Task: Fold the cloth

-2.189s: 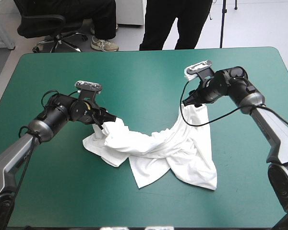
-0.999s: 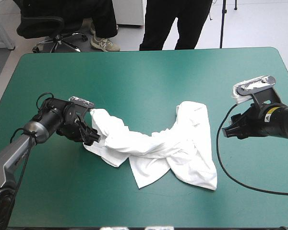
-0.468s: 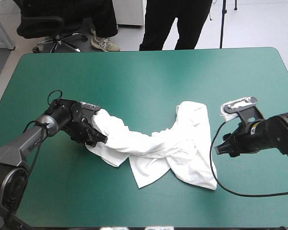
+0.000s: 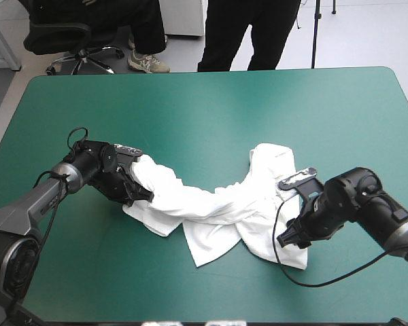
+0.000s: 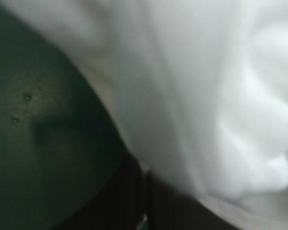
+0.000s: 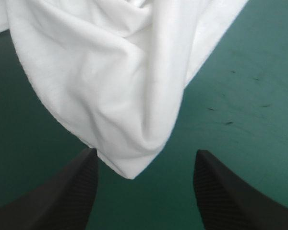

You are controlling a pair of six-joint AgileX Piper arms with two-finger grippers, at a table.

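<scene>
Teal-green table (image 4: 211, 102): one cover, flat, filling most of the high view.

Item 1, T-shirt (image 4: 217, 207): white, unfolded, lying on the table somewhat nearer the front edge than the far one. It is twisted into a long rumpled band that sags toward the front at its middle. The left end is bunched. The right end rises to a rounded fold, and from there a broad panel hangs forward to a pointed corner.

Item 2, left pincer (image 4: 137, 193): low on the table at the bunched left end of the T-shirt and touching it. In the left wrist view its black fingers (image 5: 127, 196) stand pressed together with only a thin seam between them. White cloth lies over their tips and fills the space ahead, so they read as clamped on the fabric's edge. Bare cover shows on one side.

Item 3, right pincer (image 4: 289, 239): held above the right front part of the T-shirt, beside the forward panel. In the right wrist view its black fingers (image 6: 72, 191) stand wide apart, gripping nothing. The pointed corner of the T-shirt lies on the cover just ahead of the gap between them.
</scene>
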